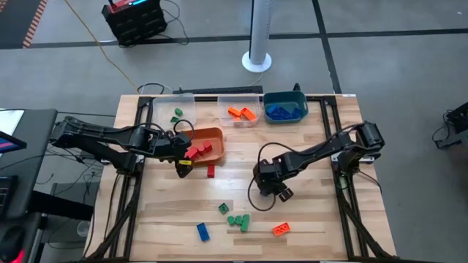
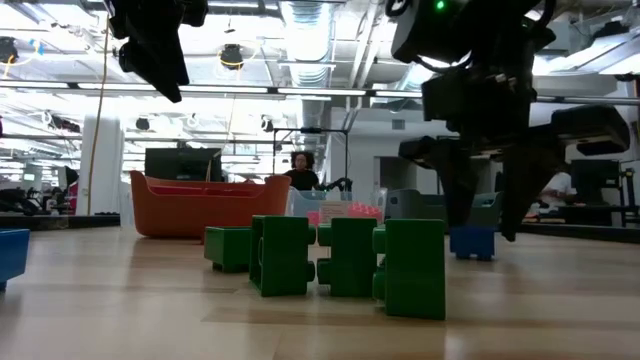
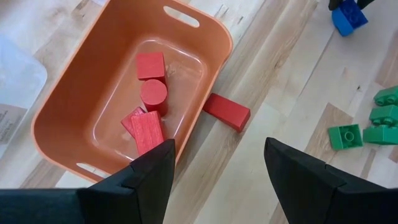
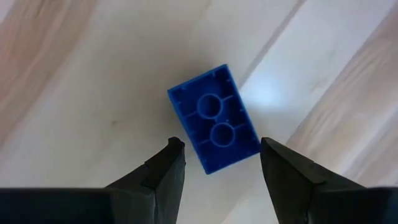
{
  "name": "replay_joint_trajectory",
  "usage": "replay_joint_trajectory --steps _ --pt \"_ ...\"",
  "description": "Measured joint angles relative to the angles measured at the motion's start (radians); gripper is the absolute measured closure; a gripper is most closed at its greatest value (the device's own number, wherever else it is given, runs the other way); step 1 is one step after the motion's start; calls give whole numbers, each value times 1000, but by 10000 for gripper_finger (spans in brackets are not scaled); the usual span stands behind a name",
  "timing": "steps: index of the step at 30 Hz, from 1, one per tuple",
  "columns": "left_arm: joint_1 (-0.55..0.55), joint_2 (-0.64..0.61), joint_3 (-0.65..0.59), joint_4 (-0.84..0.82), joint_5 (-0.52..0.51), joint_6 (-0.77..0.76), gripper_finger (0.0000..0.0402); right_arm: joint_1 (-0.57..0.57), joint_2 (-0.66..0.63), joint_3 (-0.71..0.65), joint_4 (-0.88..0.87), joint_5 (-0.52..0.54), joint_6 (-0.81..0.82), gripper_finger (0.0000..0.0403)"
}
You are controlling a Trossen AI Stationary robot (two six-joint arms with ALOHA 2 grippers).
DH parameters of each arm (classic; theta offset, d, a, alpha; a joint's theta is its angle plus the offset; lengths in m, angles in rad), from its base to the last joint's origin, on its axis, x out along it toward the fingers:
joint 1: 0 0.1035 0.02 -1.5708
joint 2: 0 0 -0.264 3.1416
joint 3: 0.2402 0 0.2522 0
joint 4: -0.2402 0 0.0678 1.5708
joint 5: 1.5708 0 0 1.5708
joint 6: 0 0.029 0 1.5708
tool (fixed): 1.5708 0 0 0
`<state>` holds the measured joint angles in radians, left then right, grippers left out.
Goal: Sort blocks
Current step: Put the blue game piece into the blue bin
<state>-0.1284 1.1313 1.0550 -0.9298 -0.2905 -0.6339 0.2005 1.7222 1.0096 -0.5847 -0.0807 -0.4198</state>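
A blue block lies on the worktop directly below the right gripper, between and slightly ahead of its two fingers. It rests studs-down, so its hollow underside with two round tubes faces up. Its long axis runs slantwise to the line between the fingers, so the gripper would probably need a slight turn of the wrist before coming down to close across the short sides. The fingers are spread apart and hold nothing. In the high view this gripper hangs right of the worktop's middle, and the block under it is hidden there.

The left gripper hovers at the near rim of the orange bin, fingers released and empty. Inside the bin lie several red pieces; one more red block lies on the worktop just beside the bin's wall, slantwise, near the left fingers. That arm is clearly nearer to it.

Toward the front edge lie a cluster of green blocks, a second blue block and an orange block. At the back stand a clear bin with two green blocks, a clear bin holding orange blocks and a teal bin with blue ones.
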Motion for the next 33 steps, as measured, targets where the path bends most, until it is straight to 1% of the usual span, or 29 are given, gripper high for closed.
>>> replay_joint_trajectory --steps 5,11,14,19,27,30,33 --pt "0 0 0 0 0 -7 162 9 0 0 41 -3 -15 188" --pt "0 0 0 0 0 -21 162 6 0 -13 112 -30 -24 188" --pt "0 0 0 0 0 -25 162 6 0 -26 111 -32 -25 191" --pt "0 0 0 -1 0 -25 162 6 0 -37 105 -45 -5 220" --pt "0 0 0 -7 0 -19 162 -9 0 -35 110 -47 115 289" --pt "0 0 0 -7 0 -18 162 -17 0 -35 109 -47 167 297" --pt "0 0 0 -7 0 -14 162 -33 -2 -26 86 -47 243 294"
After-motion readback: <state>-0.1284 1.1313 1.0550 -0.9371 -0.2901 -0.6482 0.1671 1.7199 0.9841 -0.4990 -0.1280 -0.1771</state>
